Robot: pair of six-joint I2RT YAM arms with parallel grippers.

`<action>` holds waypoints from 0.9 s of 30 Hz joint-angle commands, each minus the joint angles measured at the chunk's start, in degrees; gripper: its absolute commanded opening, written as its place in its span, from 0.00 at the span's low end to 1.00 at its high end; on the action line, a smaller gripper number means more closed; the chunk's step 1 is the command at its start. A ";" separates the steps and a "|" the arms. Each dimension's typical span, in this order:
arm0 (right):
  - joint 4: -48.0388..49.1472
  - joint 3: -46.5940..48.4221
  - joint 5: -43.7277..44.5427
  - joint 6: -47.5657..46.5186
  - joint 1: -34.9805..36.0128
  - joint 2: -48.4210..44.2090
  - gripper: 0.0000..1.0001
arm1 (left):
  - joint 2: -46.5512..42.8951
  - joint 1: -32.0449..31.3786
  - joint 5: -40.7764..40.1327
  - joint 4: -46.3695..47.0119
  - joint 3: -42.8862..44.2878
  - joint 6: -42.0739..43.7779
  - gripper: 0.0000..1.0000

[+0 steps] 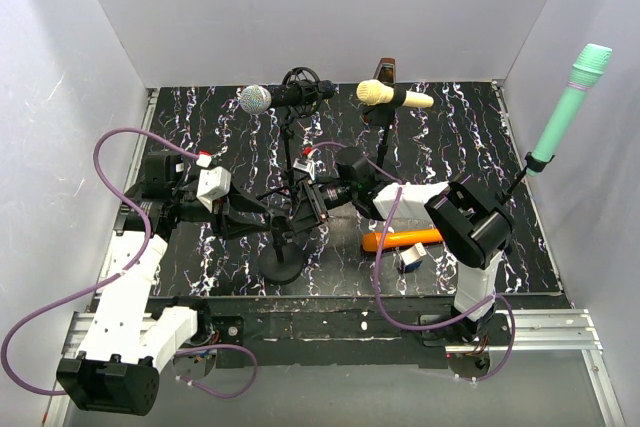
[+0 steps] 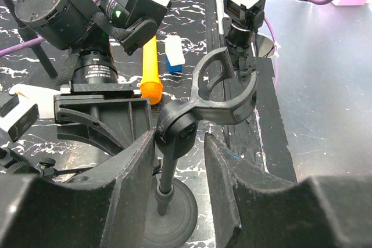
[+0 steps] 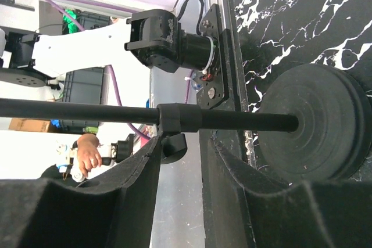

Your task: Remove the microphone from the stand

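Note:
A black stand with a round base stands at the front middle of the marbled table. Its clip is empty. An orange microphone lies flat on the table to the right of the stand. My left gripper reaches in from the left. Its jaws sit on either side of the swivel joint under the clip, with a gap on the right side. My right gripper comes from the right. Its fingers are open just below the collar on the stand's pole.
Three other stands hold microphones: a silver-headed one at the back, a cream one beside it, and a green one at the right wall. A small blue and white box lies near the orange microphone, close to the table's front edge.

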 commanded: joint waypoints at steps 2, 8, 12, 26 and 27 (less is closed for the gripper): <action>5.89 0.80 -4.63 1.22 0.05 -0.72 0.45 | -0.11 -0.26 1.21 0.83 -0.41 -0.43 0.38; 10.47 0.80 -6.84 4.04 0.14 0.07 0.41 | -0.19 -0.17 0.77 1.18 -0.68 -0.87 0.37; 10.56 1.06 -6.84 3.78 0.84 0.86 0.40 | -0.54 -0.08 0.59 1.27 -0.77 -0.88 0.37; -1.21 1.24 -4.99 -5.98 1.45 -0.10 0.39 | -0.98 0.09 2.00 1.36 -1.55 -1.58 0.49; -1.56 1.24 -4.99 -6.24 1.45 -0.36 0.38 | -1.07 0.09 2.09 1.36 -1.64 -1.58 0.51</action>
